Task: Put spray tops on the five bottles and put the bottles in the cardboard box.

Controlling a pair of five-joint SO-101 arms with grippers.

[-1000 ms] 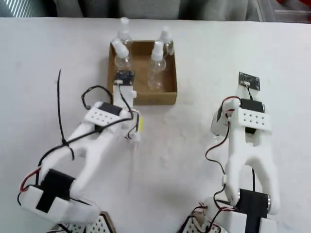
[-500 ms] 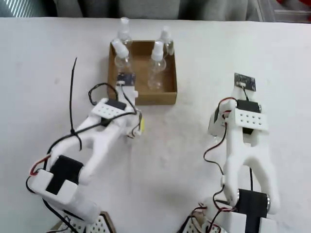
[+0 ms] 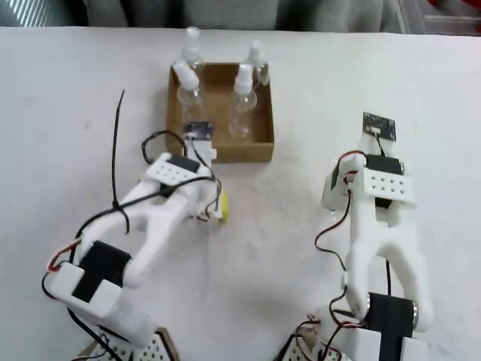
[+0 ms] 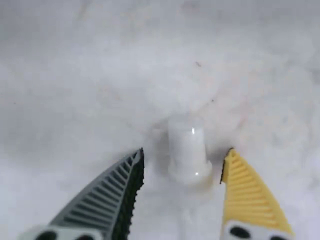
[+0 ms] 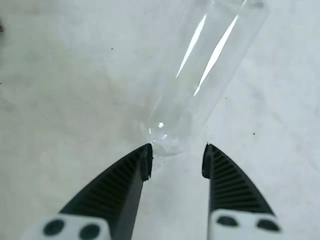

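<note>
Cardboard box, four upright bottles inside

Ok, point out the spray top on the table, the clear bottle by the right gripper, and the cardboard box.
spray top [image 4: 189, 152], left wrist view, on its white side wall.
clear bottle [image 5: 200, 85], right wrist view, on its mid-body.
cardboard box [image 3: 240, 152], high view, on its near wall.

Bright, even light washes my white table. Glare streaks the clear bottle; faint shadow rings the spray top.
</note>
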